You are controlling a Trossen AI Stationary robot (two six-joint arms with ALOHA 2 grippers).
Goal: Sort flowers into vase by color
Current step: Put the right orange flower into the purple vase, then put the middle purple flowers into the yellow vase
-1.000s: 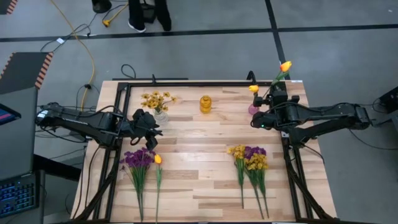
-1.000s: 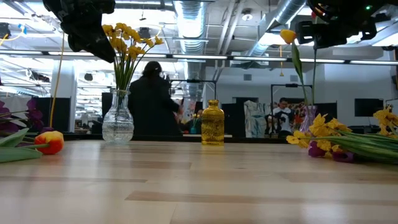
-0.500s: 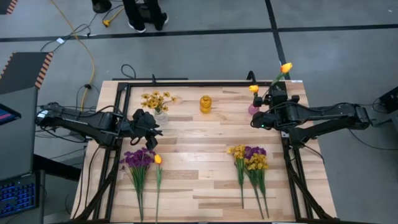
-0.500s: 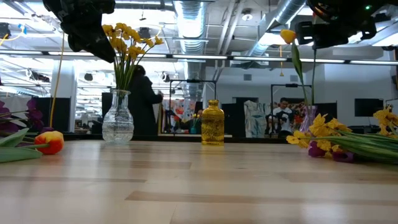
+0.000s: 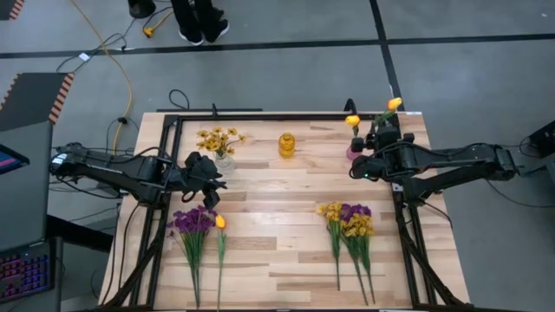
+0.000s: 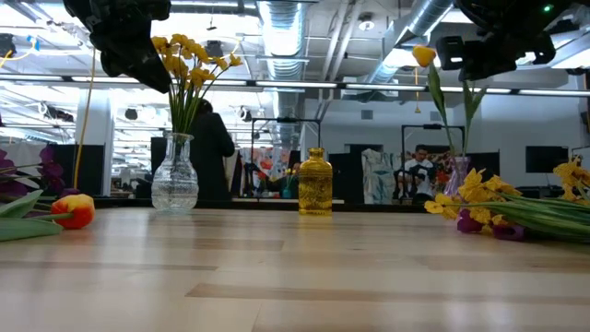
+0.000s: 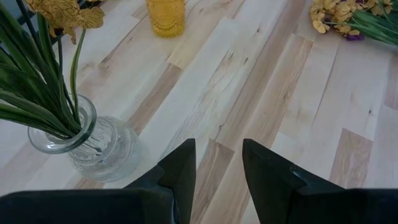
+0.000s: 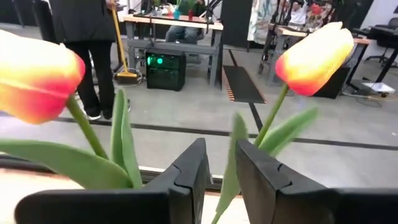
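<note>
My right gripper is at the table's far right, part open around an orange-yellow tulip. It is above a small pink vase. A second tulip stands with its stem in that vase. My left gripper is open, hovering beside the clear vase that holds the yellow bunch. Purple flowers and a tulip lie near left. A mixed yellow and purple pile lies near right. My right gripper has the tulip's green stem loose between its two fingers, well below the blossom. The fingers come in level from the table's near side and lie across the stem. The tulip stands nearly upright, and its lower stem runs down toward the pink vase.
An amber vase stands at the far middle of the table. A black frame rail runs along the table's far edge and sides. Bare wood lies in the table's centre. People move in the room behind.
My right gripper has sunk a little over the pink vase. The released tulip has tipped more upright, its blossom drawing in toward the gripper. A person in the room behind has walked along.
</note>
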